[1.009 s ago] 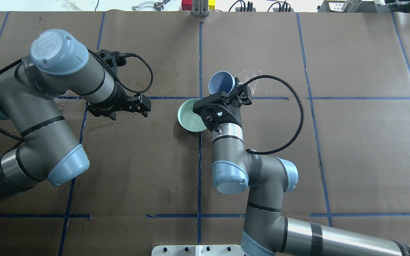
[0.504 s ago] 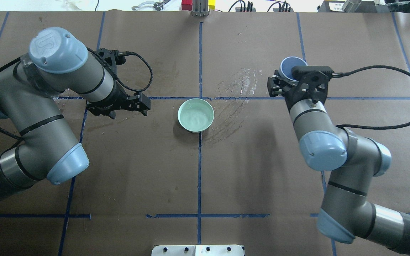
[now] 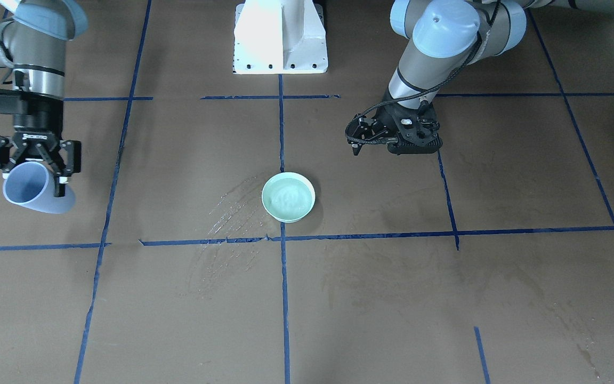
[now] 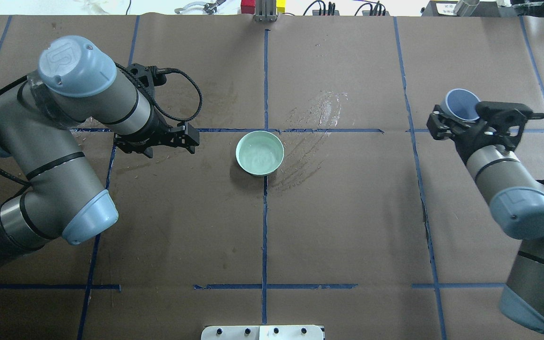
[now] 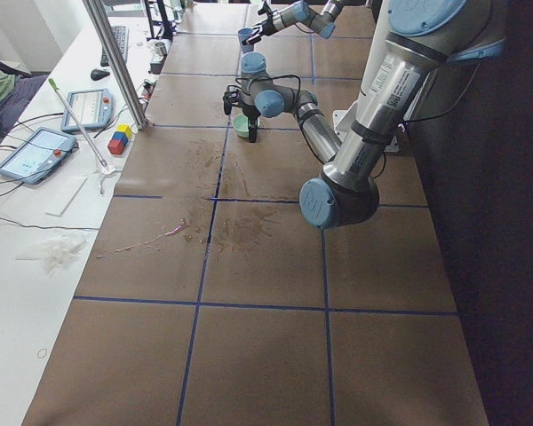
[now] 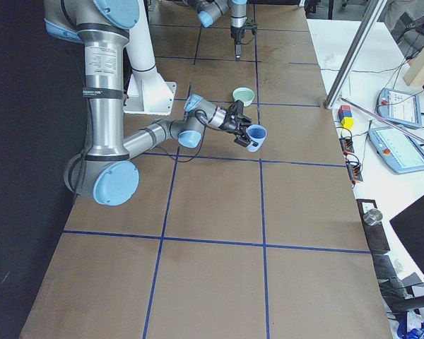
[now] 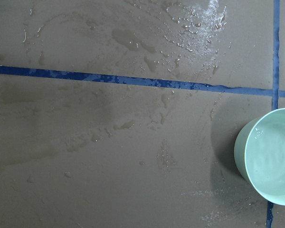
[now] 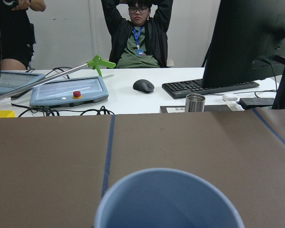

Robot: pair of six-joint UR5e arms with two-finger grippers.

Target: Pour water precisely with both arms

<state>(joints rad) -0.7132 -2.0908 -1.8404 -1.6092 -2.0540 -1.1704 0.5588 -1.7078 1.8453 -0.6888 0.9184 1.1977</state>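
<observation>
My right gripper (image 3: pixel 34 169) is shut on a light blue cup (image 3: pixel 29 190), held tilted above the table at the far right of the overhead view (image 4: pixel 462 105). In the right wrist view the cup's rim (image 8: pixel 168 199) fills the bottom; I cannot make out water inside it. A mint green bowl (image 4: pixel 259 153) stands at the table's middle, with water (image 3: pixel 287 198) showing as a faint sheen inside. The left gripper (image 4: pixel 192 139) hangs open and empty, a short way left of the bowl (image 7: pixel 270 156).
Wet streaks (image 4: pixel 320 112) mark the brown paper beside the bowl (image 3: pixel 231 213). A white pedestal (image 3: pixel 280 37) stands at the robot's side. Beyond the far edge is a white desk with tablets, a metal cup (image 8: pixel 194 102) and a seated person (image 8: pixel 138 33).
The right arm has swung from over the bowl out to the right, carrying the blue cup with it. The bowl and the left arm have stayed put.
</observation>
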